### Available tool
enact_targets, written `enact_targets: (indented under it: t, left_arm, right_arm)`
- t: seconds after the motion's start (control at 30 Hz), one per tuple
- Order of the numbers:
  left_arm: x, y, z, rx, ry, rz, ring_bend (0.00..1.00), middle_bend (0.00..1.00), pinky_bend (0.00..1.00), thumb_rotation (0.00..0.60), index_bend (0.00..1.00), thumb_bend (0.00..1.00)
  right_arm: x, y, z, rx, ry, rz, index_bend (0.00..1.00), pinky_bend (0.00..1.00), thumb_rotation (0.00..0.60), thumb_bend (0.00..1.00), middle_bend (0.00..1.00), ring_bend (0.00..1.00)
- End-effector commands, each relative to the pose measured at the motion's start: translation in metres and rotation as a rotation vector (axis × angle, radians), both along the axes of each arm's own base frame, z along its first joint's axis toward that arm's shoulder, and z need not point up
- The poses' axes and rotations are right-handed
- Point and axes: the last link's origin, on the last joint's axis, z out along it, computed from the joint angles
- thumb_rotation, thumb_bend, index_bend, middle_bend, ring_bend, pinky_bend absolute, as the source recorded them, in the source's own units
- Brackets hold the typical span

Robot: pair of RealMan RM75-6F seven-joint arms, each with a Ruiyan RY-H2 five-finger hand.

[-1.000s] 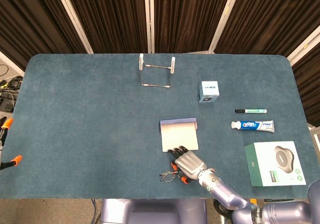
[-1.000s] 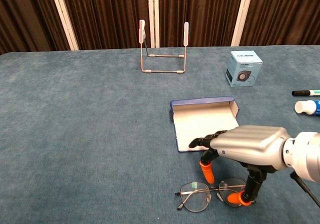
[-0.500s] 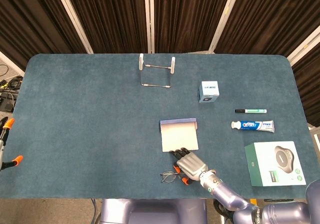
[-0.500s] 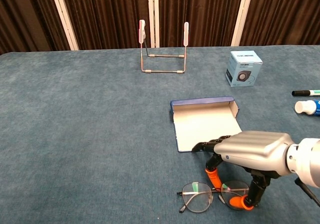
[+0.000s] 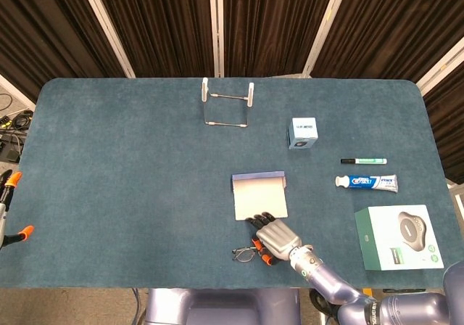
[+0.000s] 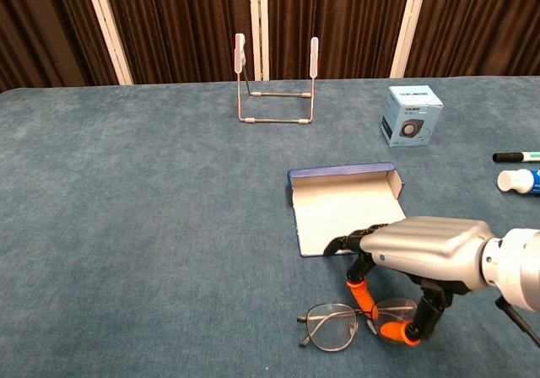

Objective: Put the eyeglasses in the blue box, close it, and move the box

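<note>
chest view shows your right hand [image 6: 419, 261], silver-backed with dark fingers and orange tips, arched over the near edge of the table just in front of the shallow blue cardboard box [image 6: 344, 207]. two of its orange fingertips [image 6: 361, 294] come down on the right lens of the thin wire-framed eyeglasses [image 6: 353, 321], one on each side of that lens, so the hand looks to be pinching the frame there; the other fingers reach forward over the box's near edge. the eyeglasses lie on the dark teal felt tabletop [image 6: 143, 201], lenses flat, just nearer you than the box and outside it. the box sits open, its pale inside facing up and its blue back wall standing on the far side.

from the head view the same right hand [image 5: 274, 239] covers most of the eyeglasses [image 5: 243, 252], only the left lens poking out beside it. your left hand shows at the far left edge of this view.

further back stands a wire rack with two white uprights [image 6: 276, 78]. off to the right are a small light blue cube-shaped carton [image 6: 411, 115], a black and green marker pen [image 5: 363, 161], a white and blue toothpaste tube [image 5: 367, 183], and a white and green flat retail box picturing a grey device [image 5: 399, 236]. the orange-tipped fingers of your left hand show at the left table edge.
</note>
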Motion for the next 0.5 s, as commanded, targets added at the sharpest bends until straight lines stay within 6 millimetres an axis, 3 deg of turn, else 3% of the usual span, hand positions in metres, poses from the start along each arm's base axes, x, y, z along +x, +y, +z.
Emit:
enact_targets:
  t: [0.03,0.5]
  left_arm:
    - [0.0,0.0,0.0,-0.001,0.001,0.0,0.0,0.0,0.0,0.6,0.0,0.0]
    - [0.0,0.0,0.0,0.002,-0.002,0.001,0.0,0.0,0.0,0.6,0.0,0.0]
  right_arm:
    - [0.001,-0.002,0.002,-0.002,-0.018,-0.01,0.61,0.0,0.6,0.35,0.01,0.0]
    - [0.01,-0.018,0.02,-0.052,-0.122,-0.04,0.64,0.0,0.6,0.38,0.03,0.0]
